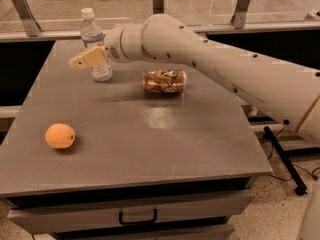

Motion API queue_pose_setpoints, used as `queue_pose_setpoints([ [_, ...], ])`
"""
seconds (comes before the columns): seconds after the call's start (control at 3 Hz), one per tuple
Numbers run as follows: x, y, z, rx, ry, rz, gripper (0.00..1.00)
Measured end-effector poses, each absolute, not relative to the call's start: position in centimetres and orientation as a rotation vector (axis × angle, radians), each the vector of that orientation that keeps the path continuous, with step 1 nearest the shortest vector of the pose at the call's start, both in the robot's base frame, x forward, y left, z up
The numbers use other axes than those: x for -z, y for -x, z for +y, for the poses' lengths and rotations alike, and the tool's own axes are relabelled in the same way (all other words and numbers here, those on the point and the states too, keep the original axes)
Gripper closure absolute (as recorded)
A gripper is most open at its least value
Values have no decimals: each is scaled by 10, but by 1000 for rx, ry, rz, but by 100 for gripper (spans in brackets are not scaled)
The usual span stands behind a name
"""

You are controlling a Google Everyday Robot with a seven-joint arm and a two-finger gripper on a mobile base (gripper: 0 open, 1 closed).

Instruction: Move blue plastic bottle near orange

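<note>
Gripper (81,61) in front of blue plastic bottle (92,34); whether it grips, cannot tell.

Raised front view down onto table (150,149), gripper (79,61) upper left

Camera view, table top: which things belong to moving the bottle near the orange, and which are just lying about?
Job: blue plastic bottle, back left; orange, front left; gripper, just in front of the bottle.
Lying about: brown drink can, right of the bottle; grey table under them all.
</note>
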State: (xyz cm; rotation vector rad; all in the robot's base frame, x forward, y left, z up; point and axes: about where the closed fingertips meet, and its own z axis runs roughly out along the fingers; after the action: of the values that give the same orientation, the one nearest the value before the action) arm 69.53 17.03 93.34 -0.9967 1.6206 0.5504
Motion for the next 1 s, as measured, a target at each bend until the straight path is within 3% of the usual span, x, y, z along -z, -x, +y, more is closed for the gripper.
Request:
queue_pose_setpoints([
  [1.0, -943, -727, 194, -676, 876, 1607, 64],
])
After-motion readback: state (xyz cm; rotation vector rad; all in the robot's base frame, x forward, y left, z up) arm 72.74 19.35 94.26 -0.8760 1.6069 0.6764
